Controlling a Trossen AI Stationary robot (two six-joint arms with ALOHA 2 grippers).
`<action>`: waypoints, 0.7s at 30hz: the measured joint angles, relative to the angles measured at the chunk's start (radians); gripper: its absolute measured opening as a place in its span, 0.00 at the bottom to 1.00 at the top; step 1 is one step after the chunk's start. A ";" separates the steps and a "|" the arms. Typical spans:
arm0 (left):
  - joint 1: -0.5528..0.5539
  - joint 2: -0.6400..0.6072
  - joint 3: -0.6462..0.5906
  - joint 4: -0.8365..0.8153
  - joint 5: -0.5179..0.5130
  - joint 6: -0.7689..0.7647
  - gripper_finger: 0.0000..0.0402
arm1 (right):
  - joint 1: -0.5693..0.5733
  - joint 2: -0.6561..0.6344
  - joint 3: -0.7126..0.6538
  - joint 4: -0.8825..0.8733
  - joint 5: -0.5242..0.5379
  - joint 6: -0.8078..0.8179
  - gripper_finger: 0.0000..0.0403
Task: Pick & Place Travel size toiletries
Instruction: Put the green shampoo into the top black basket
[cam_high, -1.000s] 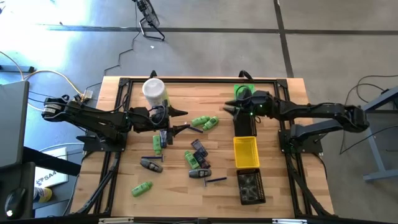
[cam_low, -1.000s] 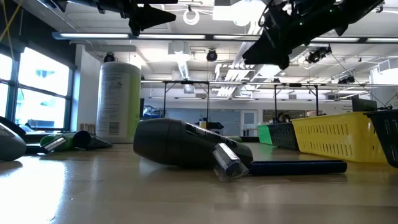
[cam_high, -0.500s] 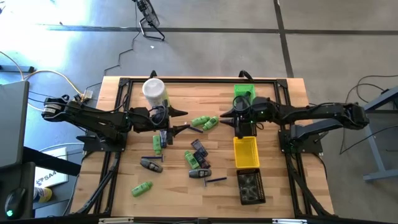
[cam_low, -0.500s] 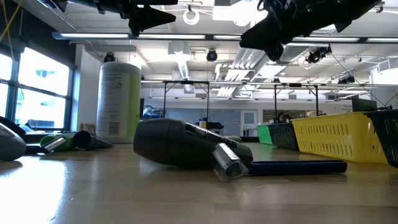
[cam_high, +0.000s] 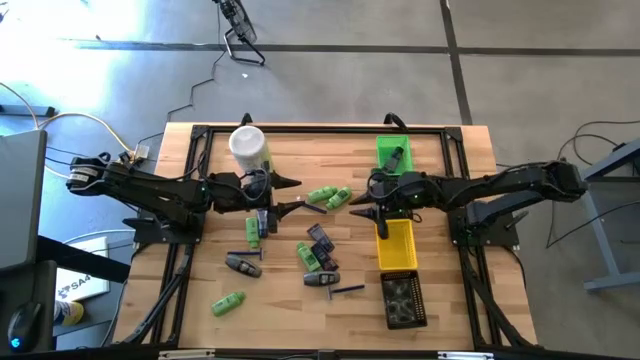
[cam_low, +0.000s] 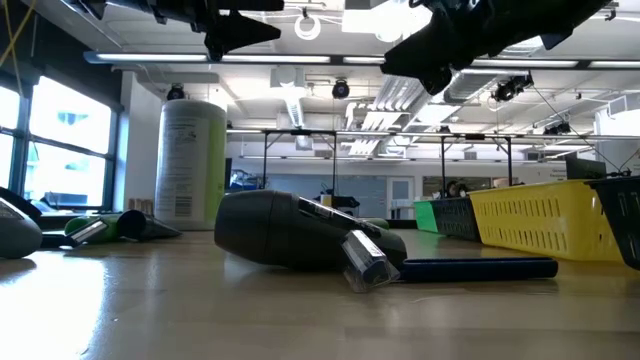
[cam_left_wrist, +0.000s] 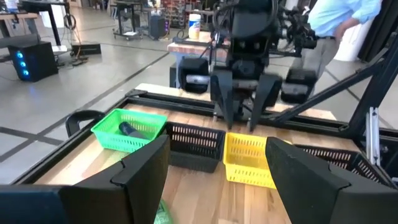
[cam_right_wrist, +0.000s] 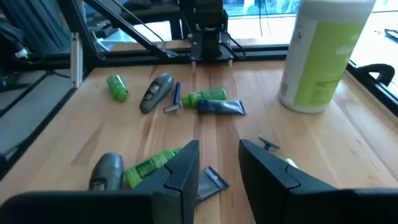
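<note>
High view: right gripper (cam_high: 364, 196) hangs over the desk (cam_high: 440, 300) just beside the yellow bin (cam_high: 396, 245) and the row's near-hidden middle bin, w/ the green bin (cam_high: 392, 152) behind it. Right wrist view shows its fingers (cam_right_wrist: 183, 165) close together w/ a narrow gap, nothing between them, touching nothing. Left gripper (cam_high: 292, 194) sits by the pale-green canister (cam_high: 248, 147); left wrist view shows its fingers (cam_left_wrist: 146, 171) spread wide apart, also empty. Toiletries lie scattered mid-desk between the two arms: green mini bottles (cam_high: 330, 195) just in front of the right gripper, a dark tube (cam_high: 243, 265) and another green bottle (cam_high: 228, 302) nearer the front edge, a thin dark stick (cam_high: 347, 289) near the black bin (cam_high: 404, 300). One dark item (cam_high: 397, 160) lies inside the green bin. Low view: a dark tube (cam_low: 290, 230) lies flat on the desk.
</note>
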 joint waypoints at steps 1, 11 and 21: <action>0.000 -0.001 0.000 0.000 0.000 0.000 0.65 | 0.006 0.011 0.000 0.012 0.007 0.000 0.26; -0.012 -0.083 0.000 -0.153 -0.008 -0.008 0.58 | 0.020 0.053 0.000 0.087 0.015 0.004 0.26; -0.125 -0.182 -0.001 -0.294 -0.072 0.008 0.32 | 0.019 0.053 0.000 0.094 0.054 -0.009 0.26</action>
